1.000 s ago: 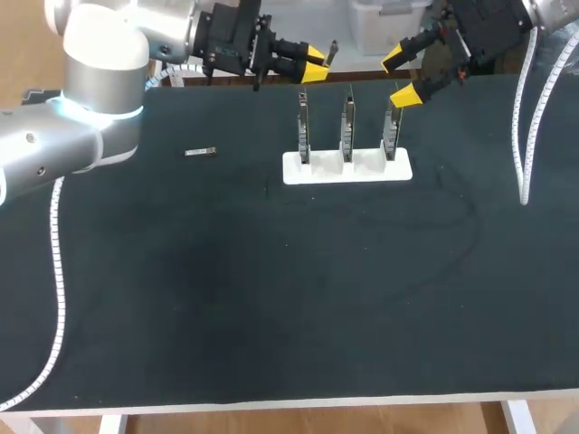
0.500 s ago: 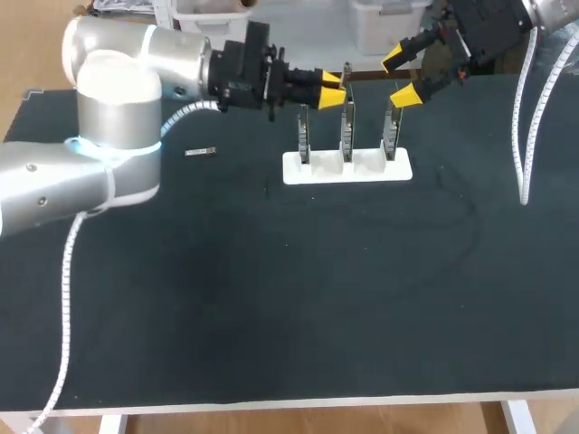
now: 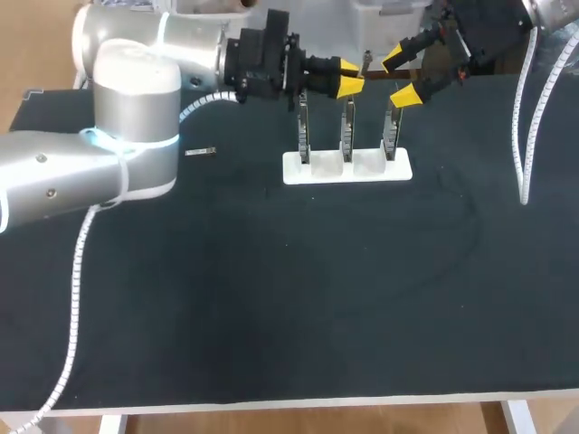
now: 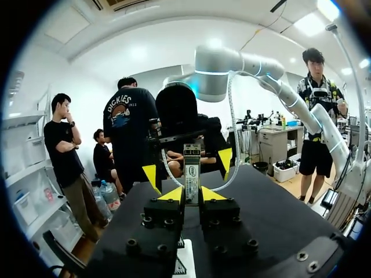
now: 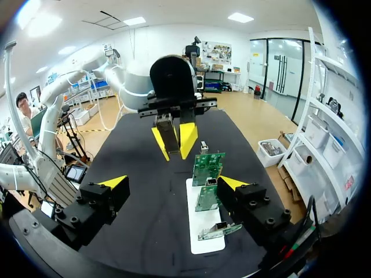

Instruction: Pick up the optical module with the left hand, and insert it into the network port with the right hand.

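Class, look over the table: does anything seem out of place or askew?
A small metal piece lies loose on the black mat, apart from the white stand, whose three boards stand upright. The left gripper holds its module straight. Nothing looks spilled.

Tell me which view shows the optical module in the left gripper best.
The left wrist view: the optical module stands upright and close, clamped between the left gripper's fingers. The head view shows only its small end past the yellow tips; the right wrist view shows it farther off, between those tips.
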Controlling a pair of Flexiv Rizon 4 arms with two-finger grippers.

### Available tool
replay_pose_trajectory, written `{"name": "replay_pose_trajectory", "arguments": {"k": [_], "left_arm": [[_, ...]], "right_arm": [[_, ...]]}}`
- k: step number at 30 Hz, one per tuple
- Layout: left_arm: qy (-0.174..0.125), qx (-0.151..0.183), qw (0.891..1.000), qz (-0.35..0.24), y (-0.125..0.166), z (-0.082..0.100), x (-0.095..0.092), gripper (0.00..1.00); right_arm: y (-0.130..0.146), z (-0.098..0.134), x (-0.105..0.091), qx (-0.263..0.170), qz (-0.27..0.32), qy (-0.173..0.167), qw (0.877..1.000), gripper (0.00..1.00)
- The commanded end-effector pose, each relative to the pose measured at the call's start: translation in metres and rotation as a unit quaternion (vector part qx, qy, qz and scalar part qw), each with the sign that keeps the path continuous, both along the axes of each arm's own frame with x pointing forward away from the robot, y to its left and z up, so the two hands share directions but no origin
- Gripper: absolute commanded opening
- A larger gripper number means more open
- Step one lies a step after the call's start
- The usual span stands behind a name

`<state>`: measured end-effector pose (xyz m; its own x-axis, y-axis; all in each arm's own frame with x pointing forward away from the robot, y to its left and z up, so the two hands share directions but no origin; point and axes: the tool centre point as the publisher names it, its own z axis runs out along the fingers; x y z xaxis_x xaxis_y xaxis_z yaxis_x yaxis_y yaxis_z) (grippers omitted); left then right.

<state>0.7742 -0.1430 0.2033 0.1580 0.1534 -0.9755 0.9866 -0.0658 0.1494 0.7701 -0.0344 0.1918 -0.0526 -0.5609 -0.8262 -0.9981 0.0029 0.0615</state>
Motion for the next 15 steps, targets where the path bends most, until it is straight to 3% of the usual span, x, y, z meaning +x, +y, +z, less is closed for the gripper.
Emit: {"name": "replay_pose_trajectory", "arguments": {"k": [1, 10, 15], "left_arm": [[0.001, -0.004, 1.000, -0.018, -0.006, -0.001, 0.010, 0.00], [0.020, -0.041, 0.999, -0.023, -0.021, -0.019, 0.010, 0.00], [0.021, -0.042, 0.999, -0.019, -0.022, -0.021, 0.008, 0.00]], "right_arm": [[0.000, 0.000, 0.001, 0.000, 0.000, 0.000, 1.000, 1.00], [0.000, 0.000, 0.001, 0.000, 0.000, 0.000, 1.000, 1.00], [0.000, 0.000, 0.001, 0.000, 0.000, 0.000, 1.000, 1.00]]}}
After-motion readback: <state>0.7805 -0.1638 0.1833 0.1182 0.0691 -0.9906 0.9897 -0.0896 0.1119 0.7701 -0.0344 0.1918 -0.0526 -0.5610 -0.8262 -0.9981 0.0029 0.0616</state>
